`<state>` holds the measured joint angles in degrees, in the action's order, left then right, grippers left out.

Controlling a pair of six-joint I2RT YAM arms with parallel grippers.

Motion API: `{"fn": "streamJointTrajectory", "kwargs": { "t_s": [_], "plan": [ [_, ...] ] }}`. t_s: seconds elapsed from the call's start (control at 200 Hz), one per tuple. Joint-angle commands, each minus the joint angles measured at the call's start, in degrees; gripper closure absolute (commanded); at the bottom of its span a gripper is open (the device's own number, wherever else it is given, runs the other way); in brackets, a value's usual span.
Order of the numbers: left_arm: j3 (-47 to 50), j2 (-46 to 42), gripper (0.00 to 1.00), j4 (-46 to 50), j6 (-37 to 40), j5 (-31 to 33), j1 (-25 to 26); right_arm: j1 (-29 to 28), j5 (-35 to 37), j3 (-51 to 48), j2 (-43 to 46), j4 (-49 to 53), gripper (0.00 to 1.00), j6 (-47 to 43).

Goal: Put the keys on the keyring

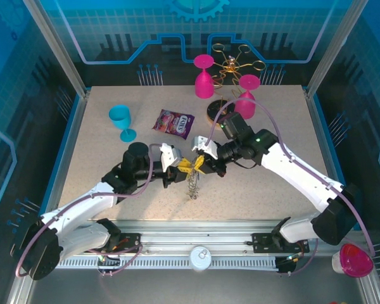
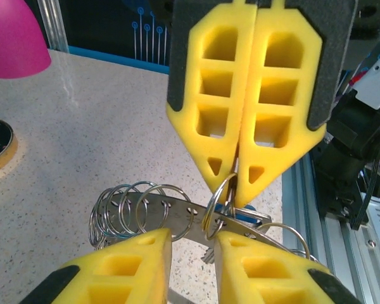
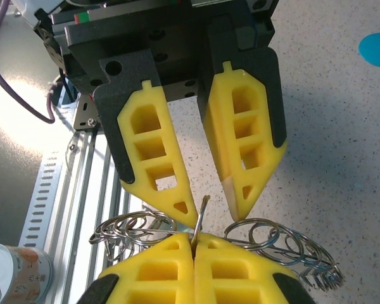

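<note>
The keyring (image 2: 171,212) is a flat grey metal band with punched holes and many small split rings. It is held up above the table between both grippers. Several keys (image 1: 192,187) dangle below it, and a blue tag (image 2: 240,212) shows behind the band. My right gripper (image 3: 193,244) is shut on one small split ring (image 3: 201,218), which threads through the band. It also shows from the left wrist as the right gripper (image 2: 235,183). My left gripper (image 2: 193,244) is open, its fingers apart, and the band crosses just past their tips. From the right wrist the left gripper (image 3: 212,206) stands opposite.
Behind the arms are a teal goblet (image 1: 120,120), a snack packet (image 1: 174,122), two pink goblets (image 1: 204,76) (image 1: 247,95) and a gold wire rack (image 1: 231,63) on its wooden base (image 1: 218,111). A can (image 1: 201,258) sits on the near rail.
</note>
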<state>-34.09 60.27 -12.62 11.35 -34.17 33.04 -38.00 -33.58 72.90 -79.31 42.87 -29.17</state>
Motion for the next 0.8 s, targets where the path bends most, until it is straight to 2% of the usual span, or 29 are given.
{"fn": "streamJointTrajectory", "kwargs": {
  "t_s": [0.0,0.29,0.495,0.796],
  "plan": [
    [-3.7,0.0,0.76,-0.6,2.7,-3.1,-0.1,-1.9,0.7,2.5,-1.1,4.3,1.00,-2.8],
    [-4.3,-0.2,0.72,1.3,4.0,-4.1,-0.1,-2.2,2.6,1.8,0.5,4.5,1.00,-3.0],
    [-5.7,1.1,0.77,3.3,4.8,-5.7,-0.2,-2.9,2.0,2.9,-0.1,4.4,1.00,-3.3],
    [-6.6,1.3,0.78,8.9,7.6,-5.8,-0.2,-3.0,2.4,3.3,-0.1,4.3,1.00,-3.2]
  ]
}}
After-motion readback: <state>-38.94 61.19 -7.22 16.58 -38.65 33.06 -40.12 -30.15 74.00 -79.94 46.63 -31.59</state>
